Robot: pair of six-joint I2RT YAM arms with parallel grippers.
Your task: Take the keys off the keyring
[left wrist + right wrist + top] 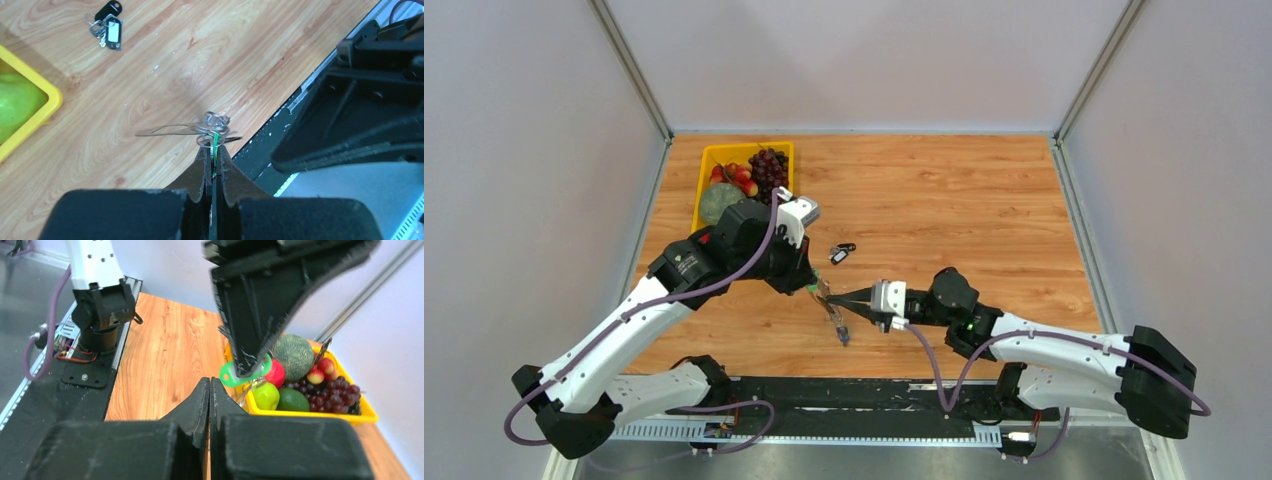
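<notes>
Green key tag (215, 141) pinched in left gripper (213, 151) jaws; right gripper (209, 383) jaws closed, nothing visibly held; should grip keyring (840, 326), twist slowly.

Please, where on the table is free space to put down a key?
The right half of the table is bare, from the loose key bunch to the right wall. Crowded: the fruit basket far left, and near centre where left gripper and right gripper meet.
</notes>
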